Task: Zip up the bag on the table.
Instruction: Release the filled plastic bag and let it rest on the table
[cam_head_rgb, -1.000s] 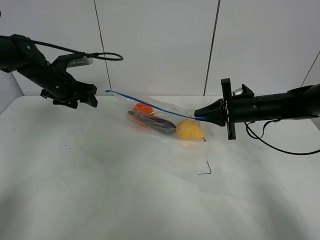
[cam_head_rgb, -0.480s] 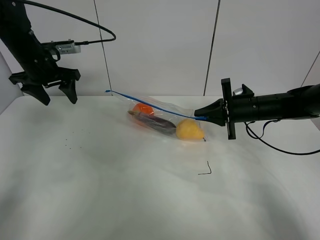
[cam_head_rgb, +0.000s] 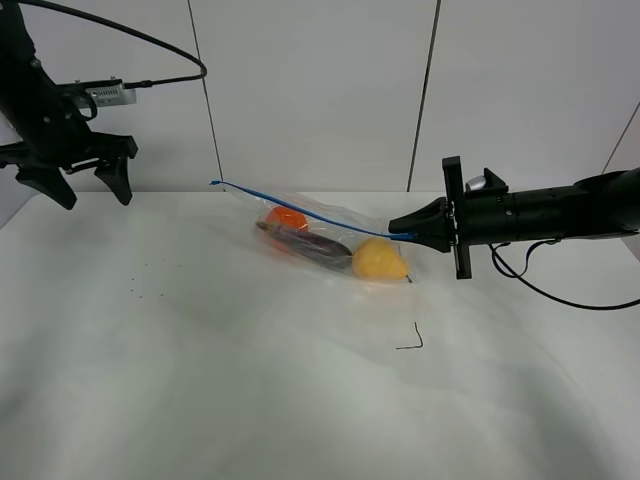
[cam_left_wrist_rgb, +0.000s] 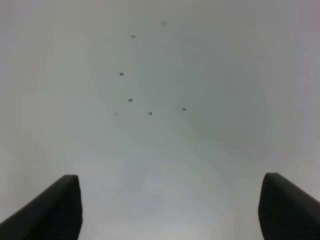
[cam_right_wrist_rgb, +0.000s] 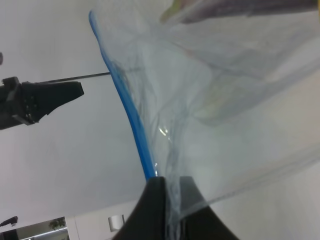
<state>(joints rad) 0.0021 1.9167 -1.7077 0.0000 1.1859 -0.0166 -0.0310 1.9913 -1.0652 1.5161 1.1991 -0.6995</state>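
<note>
The right gripper (cam_head_rgb: 398, 229) is clenched on a corner of the bag (cam_head_rgb: 320, 235), at one end of its blue zipper strip (cam_head_rgb: 290, 206). The bag lies mid-table (cam_head_rgb: 200, 380), and the left gripper (cam_head_rgb: 92, 195) hangs spread and empty, well apart from it. The strip looks sealed along its length, so the next move is probably just a gentle release.

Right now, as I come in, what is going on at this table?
The right fingers are shut on one end of the bag, at its blue zipper strip, holding that edge lifted. With an orange, an eggplant and a pear inside, it lies on the white table. The left fingers hang open in the air at the far left, touching nothing.
</note>
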